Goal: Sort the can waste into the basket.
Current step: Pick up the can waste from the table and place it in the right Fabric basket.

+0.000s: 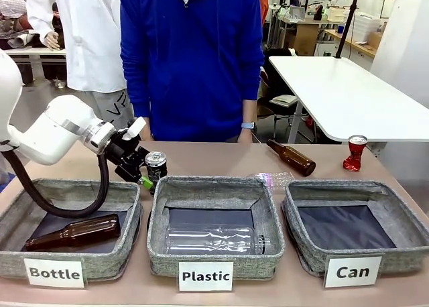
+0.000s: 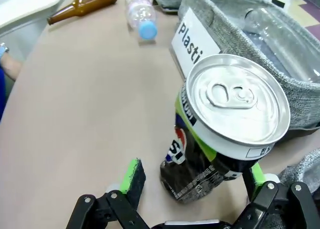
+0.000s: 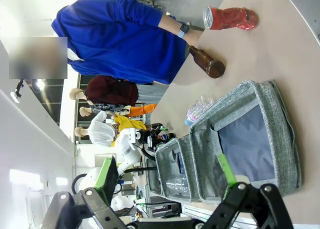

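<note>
Front view: the black can point(image 1: 156, 167) is seen standing on the bench point(image 1: 221, 156) left of centre, just behind the far left corner of the Plastic basket point(image 1: 214, 186), with the left hand point(image 1: 149, 176) set around it. In the left wrist view the pads are spread apart, one on each side of the can. A gap is seen at the left pad point(image 2: 132, 174), and contact at the other cannot be told, so nothing is clamped. The right hand point(image 3: 167, 175) is held wide apart and empty. The Can basket point(image 1: 402, 243) lies at the lower right of the front view with nothing in it. The red crushed can point(image 1: 354, 153) stands behind it at the upper right, near a brown bottle point(image 1: 292, 157).

Several risks can be judged from this. If one pad meets the can first, it may be pushed over or slid towards the fabric wall. A finger may also be snagged on the Plastic basket's corner, which is close by. The thin metal may be dented or squeezed out by a hard grip. The carry must be made across the Plastic basket, so a weak grip could drop the can into the wrong bin.
</note>
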